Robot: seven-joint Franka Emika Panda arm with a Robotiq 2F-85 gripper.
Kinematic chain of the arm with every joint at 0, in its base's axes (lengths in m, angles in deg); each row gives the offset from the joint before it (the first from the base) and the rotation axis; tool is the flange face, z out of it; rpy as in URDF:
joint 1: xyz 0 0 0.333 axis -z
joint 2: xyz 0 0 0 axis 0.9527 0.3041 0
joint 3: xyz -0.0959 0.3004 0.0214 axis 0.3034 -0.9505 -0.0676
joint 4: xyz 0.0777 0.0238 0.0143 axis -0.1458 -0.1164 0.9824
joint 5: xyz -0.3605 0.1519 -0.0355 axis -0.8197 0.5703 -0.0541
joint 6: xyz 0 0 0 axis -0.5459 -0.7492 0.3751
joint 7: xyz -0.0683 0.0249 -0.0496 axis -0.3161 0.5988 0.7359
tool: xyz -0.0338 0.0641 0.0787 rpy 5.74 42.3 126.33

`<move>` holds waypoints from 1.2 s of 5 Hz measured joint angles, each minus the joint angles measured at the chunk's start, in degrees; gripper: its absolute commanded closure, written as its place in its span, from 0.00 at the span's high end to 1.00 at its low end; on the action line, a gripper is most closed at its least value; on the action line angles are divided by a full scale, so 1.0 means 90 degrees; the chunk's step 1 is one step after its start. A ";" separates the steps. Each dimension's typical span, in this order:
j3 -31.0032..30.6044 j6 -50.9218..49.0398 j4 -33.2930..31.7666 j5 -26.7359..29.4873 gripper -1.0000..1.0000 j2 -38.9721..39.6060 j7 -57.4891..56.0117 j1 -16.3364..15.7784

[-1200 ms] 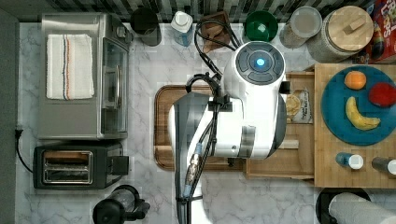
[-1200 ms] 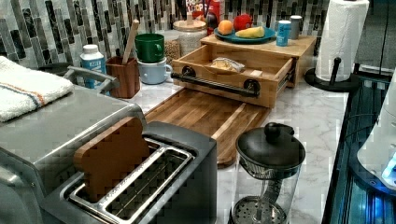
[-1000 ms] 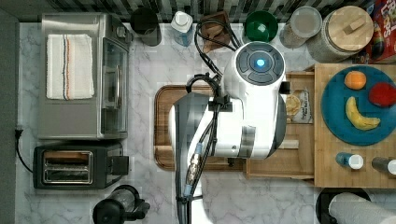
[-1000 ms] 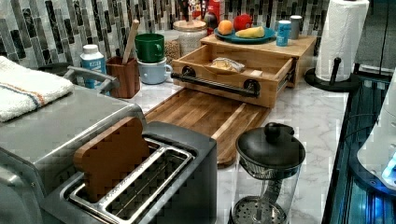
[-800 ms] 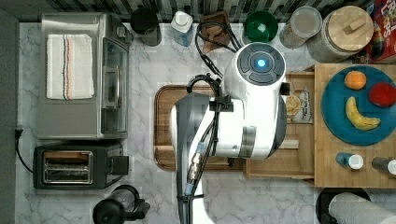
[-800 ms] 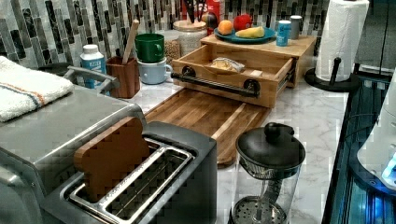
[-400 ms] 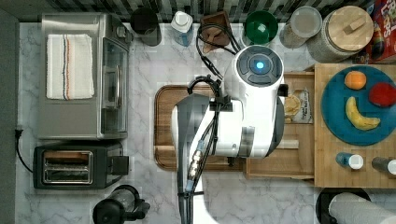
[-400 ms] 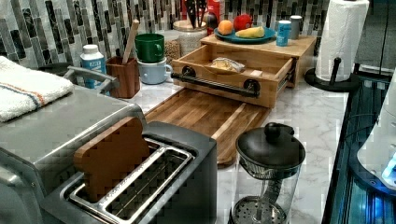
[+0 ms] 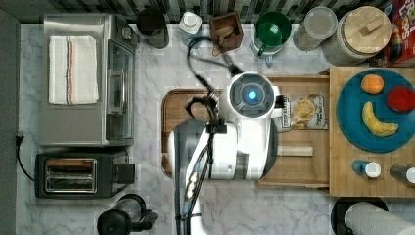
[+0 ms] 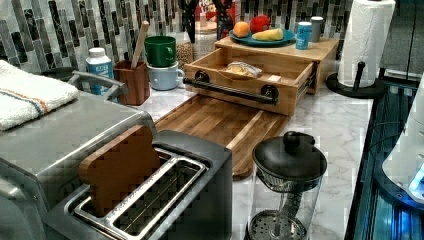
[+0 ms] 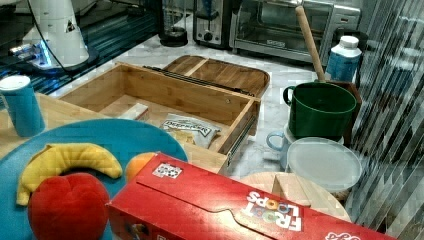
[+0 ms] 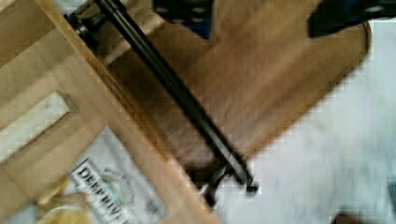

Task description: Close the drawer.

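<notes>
Drawer: pulled out, centre right of top view, upper centre of left view; shallow light-wood tray, thin walls, black bar handle across front. Inside: crinkly snack packet, pale wooden strip. Beneath front edge, darker rounded-corner cutting board on marbled surface. Arm above drawer in top view. Jaws: open.

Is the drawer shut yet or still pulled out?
Still pulled out: the drawer sticks out from under the block, its inside and a snack bag exposed.
</notes>
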 measured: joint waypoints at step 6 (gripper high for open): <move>-0.0509 0.0922 -0.0846 -0.0440 0.00 0.0772 -0.2772 -0.0099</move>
